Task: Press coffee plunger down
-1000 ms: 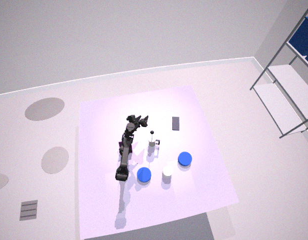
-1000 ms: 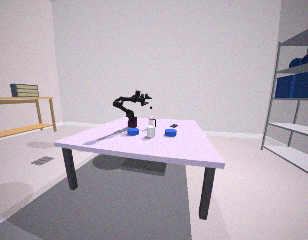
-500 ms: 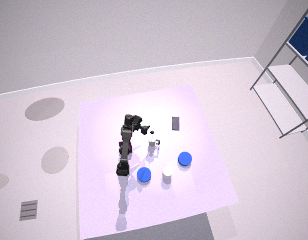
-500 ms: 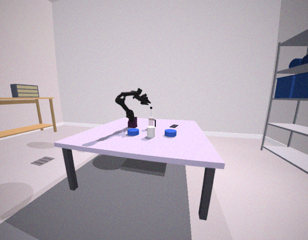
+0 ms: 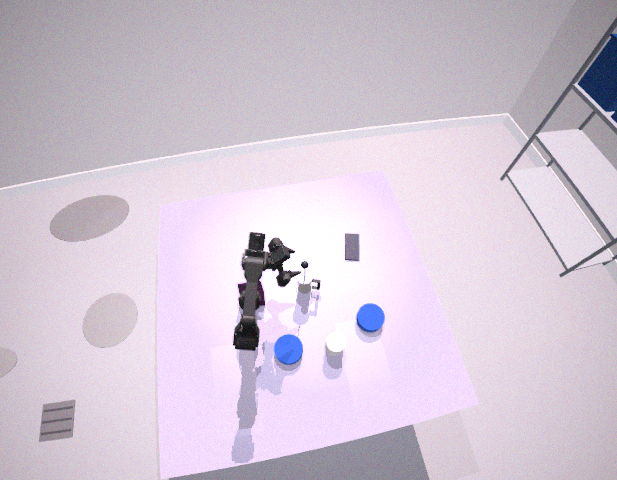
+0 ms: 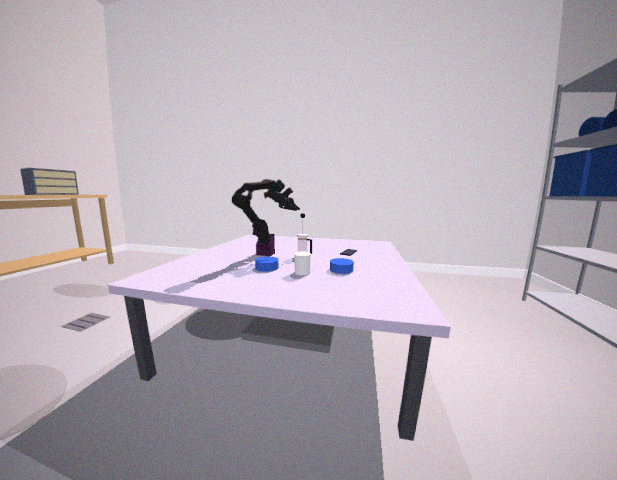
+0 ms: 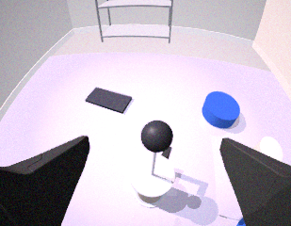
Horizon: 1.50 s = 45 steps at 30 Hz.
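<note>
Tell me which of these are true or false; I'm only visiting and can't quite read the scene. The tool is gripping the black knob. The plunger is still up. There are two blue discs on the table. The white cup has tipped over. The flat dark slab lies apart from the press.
1. The tool is gripping the plunger knob. False: its fingers stand wide open with the knob between them, untouched.
2. The plunger is still up. True: the knob stands high above the coffee press.
3. Two blue discs sit on the table. True.
4. The white cup has tipped over. False: it stands upright.
5. The dark slab lies apart from the press. True.
</note>
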### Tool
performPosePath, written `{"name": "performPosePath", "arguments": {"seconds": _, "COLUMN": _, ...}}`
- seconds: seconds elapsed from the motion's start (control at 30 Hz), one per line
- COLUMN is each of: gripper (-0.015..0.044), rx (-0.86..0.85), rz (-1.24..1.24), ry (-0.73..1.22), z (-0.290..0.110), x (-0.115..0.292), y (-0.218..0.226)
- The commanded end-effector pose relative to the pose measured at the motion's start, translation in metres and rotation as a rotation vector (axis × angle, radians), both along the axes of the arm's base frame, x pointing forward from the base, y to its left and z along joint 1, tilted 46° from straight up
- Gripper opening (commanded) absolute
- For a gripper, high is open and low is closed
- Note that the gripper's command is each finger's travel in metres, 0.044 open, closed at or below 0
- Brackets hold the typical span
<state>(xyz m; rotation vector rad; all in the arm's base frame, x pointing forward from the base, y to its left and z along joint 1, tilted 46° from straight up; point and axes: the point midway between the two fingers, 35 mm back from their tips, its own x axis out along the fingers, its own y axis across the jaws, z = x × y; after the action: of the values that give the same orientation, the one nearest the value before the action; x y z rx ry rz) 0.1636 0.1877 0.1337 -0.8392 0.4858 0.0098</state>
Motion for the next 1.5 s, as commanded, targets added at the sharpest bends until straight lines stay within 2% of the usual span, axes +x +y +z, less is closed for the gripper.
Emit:
{"name": "performPosePath", "arguments": {"seconds": 0.0, "gripper": 0.044, "rx": 0.007, "rz": -0.014, "ry": -0.016, "z": -0.008, "x": 0.001, "y": -0.011}}
{"name": "performPosePath", "arguments": {"seconds": 1.03, "gripper": 0.044, "rx": 0.007, "rz": -0.013, "ry": -0.017, "z": -0.023, "x": 0.037, "y": -0.018}}
{"name": "performPosePath", "arguments": {"seconds": 1.4, "gripper": 0.0151, "rx": 0.007, "rz": -0.013, "ry": -0.017, "z": -0.023, "x": 0.037, "y": -0.018}}
{"name": "performPosePath", "arguments": {"seconds": 1.47, "gripper": 0.0138, "rx": 0.007, "rz": -0.013, "ry": -0.017, "z": -0.023, "x": 0.037, "y": -0.018}}
